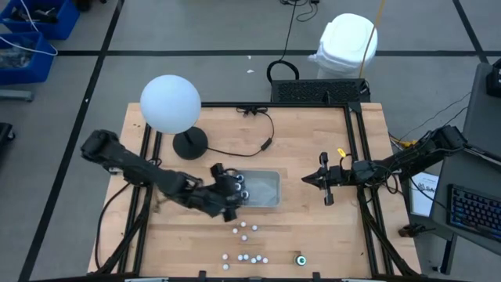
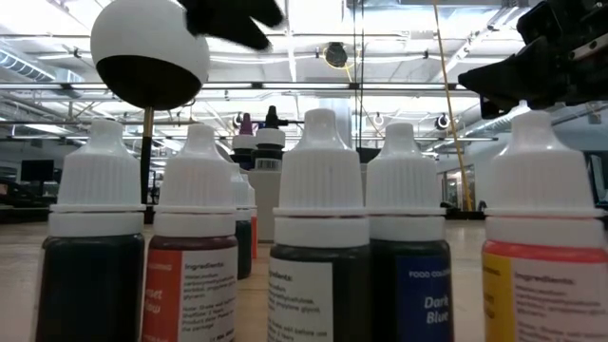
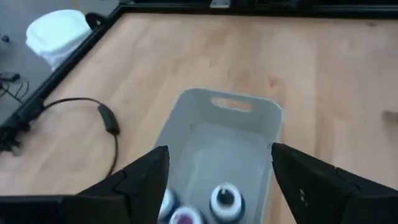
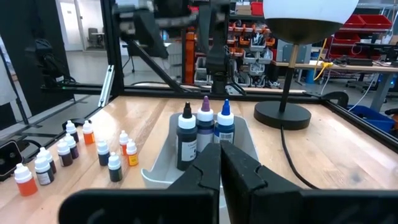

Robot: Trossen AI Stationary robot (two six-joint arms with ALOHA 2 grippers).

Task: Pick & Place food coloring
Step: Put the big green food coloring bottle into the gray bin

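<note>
- wooden table [image 1: 313,235], black frame rails round it, both arms reaching in from the sides
- globe lamp [image 1: 171,103], white ball shade on a round black base, stands at the back left of the table, its cable trailing toward the middle
- left arm stretches across from the left edge; left gripper [image 1: 232,193] hangs over the left end of the tray, fingers [image 3: 144,180] spread wide, nothing between them
- right arm comes in from the right edge; right gripper [image 1: 308,179] sits just off the tray's right end, well above the wood, jaws clenched together, holding nothing
- clear grey tray [image 1: 270,178] in the middle of the table, long side running left-right, handle slot at the end wall in the left wrist view
- three taller dropper bottles [image 4: 204,126] stand upright inside the tray at its left end, under the left gripper, close side by side, dark bodies with black, purple and blue tips; three tops of them show between the spread fingers in the left wrist view
- small food coloring bottles [image 1: 246,241], white caps, loose cluster on the wood in front of the tray, near the front edge, all upright; orange, dark, blue and yellow bodies show in the low view
- one dark round pot [image 1: 300,259] with a teal-ringed top, right of that cluster, apart from it
</note>
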